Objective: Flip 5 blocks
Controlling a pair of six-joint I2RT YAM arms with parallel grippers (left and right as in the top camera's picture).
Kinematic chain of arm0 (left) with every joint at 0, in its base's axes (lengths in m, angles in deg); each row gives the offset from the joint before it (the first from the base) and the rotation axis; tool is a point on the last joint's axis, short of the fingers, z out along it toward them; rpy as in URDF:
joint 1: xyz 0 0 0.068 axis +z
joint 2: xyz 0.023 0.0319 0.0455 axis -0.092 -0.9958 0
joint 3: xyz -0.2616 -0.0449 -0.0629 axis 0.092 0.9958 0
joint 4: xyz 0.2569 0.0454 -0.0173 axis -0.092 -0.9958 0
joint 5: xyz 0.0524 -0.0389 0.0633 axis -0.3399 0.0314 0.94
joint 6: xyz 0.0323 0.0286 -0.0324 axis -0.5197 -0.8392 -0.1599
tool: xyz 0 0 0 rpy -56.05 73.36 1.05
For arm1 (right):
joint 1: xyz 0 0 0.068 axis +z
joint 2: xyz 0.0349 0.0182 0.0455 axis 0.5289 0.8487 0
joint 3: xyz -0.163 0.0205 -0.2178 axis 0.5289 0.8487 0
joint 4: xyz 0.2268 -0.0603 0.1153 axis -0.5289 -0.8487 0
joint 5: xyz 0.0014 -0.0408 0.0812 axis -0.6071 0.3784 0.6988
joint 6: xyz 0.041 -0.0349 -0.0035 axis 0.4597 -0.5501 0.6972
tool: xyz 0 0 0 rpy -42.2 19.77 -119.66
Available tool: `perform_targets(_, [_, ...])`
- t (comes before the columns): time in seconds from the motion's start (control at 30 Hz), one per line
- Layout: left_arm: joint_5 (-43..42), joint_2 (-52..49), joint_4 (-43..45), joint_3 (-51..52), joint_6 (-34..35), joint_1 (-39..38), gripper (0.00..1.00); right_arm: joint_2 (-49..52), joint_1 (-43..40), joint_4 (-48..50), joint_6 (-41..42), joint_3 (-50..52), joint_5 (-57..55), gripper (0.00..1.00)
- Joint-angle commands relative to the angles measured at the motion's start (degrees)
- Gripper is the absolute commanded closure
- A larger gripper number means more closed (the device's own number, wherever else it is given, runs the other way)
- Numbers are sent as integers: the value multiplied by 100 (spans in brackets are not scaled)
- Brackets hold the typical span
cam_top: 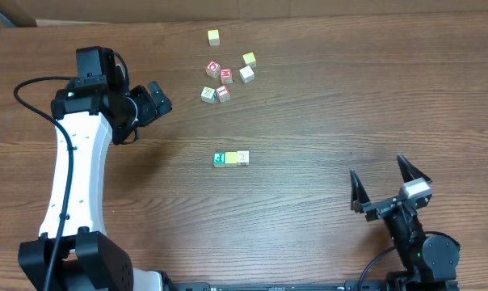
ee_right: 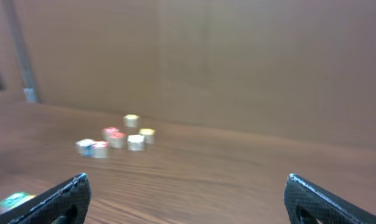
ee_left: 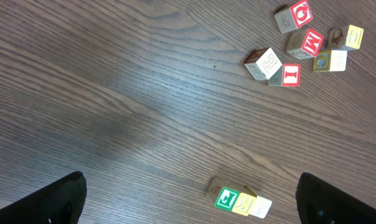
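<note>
Standing apart-jawed and empty, left gripper (cam_top: pixel 157 98) and right gripper (cam_top: pixel 380 179) flank the three-block row (cam_top: pixel 231 158), with the I block (cam_top: pixel 222 94) and whitish block (cam_top: pixel 208 94) beyond it; flipping appears unstarted, next requiring descent onto one block.

We see soft, even light from above, no hard glare. Overhead view is sharp, shadows faint. Left wrist view is crisp, with a pale sheen on the table (ee_left: pixel 144 81) and a dimmer patch below it. Right wrist view is blurred all over: blocks (ee_right: pixel 85 146) are smeared blobs.
</note>
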Motion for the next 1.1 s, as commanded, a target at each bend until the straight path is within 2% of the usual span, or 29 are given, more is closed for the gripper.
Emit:
perform_targets(0.0, [-24,-13,9,-37,-72,-37,0,-37,-15,155,26,57,914,0])
perform_targets(0.23, [-22,-13,9,-37,-72,-37,0,-35,-17,4,798,-400,636,0])
perform_targets(0.47, [-22,-13,9,-37,-72,-37,0,682,-17,-975,863,-1888,260,0])
perform_targets(0.57, [-22,-13,9,-37,-72,-37,0,1432,-17,-1294,907,-2756,280,0])
perform_targets(0.77, [-24,-13,9,-37,-72,-37,0,3650,-17,-2809,905,-5152,439,0])
perform_targets(1.07, [-22,-13,9,-37,-72,-37,0,7549,-17,-6113,903,-9868,1040,0])
